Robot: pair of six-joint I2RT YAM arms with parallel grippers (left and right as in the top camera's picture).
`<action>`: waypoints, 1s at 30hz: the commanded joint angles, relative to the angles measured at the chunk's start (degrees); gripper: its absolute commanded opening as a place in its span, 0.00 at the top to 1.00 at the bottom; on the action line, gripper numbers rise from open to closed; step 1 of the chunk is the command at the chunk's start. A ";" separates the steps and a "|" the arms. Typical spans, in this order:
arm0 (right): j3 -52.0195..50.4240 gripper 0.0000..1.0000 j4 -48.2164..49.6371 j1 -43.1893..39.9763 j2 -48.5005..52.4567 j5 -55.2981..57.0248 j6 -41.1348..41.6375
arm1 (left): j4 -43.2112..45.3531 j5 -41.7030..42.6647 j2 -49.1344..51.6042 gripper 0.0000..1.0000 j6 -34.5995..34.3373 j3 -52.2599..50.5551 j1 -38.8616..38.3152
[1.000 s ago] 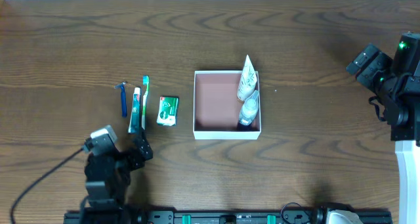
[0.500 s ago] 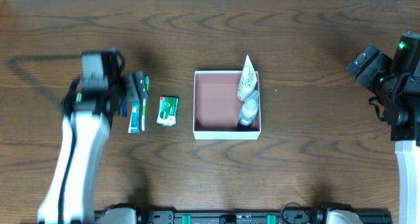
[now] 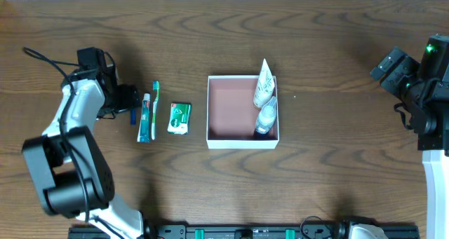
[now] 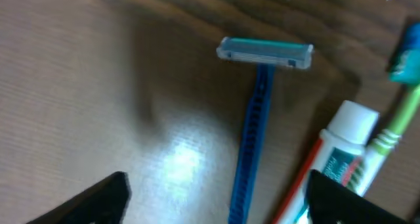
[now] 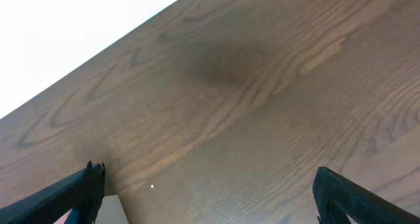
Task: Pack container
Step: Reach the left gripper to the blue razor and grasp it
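so the container (image 3: 228,107) sits about mid-table (image 3: 337,43), open side up. it's got two things in it, both along its right wall: one white tube (image 3: 264,81) leaning over the far right corner, and one clear bottle (image 3: 266,118) with a dark blue end lying just in front of it. the rest of the pink-brown floor is bare.

left of the box there are four loose items in a row. nearest to it is one green packet (image 3: 179,118), then one toothbrush (image 3: 155,106), then one toothpaste tube (image 3: 144,120) pretty much touching the brush, and one blue razor (image 3: 132,117) furthest out. six toiletries total by my count.

the left gripper (image 4: 218,184) hangs right over the razor (image 4: 259,119) with its jaws spread wide, one finger on each side of the handle and not touching it. nothing in its grasp. the toothpaste cap (image 4: 351,122) and the brush (image 4: 394,122) show up at the edge of that view.

the right gripper (image 5: 209,178) is off at the far right of the table, well away from everything. its jaws are wide apart and hold nothing, with only bare wood under it.
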 commanded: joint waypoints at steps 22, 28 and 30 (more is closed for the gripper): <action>0.35 0.01 -0.04 -0.37 0.07 0.42 0.81 | 4.79 3.82 7.72 0.94 3.37 1.22 0.09; 0.35 0.01 -0.04 -0.37 0.07 0.42 0.81 | 1.38 3.87 2.84 0.94 3.28 2.23 -0.96; 0.35 0.01 -0.04 -0.37 0.07 0.39 0.81 | -1.36 3.89 -1.14 0.94 2.45 3.48 -2.40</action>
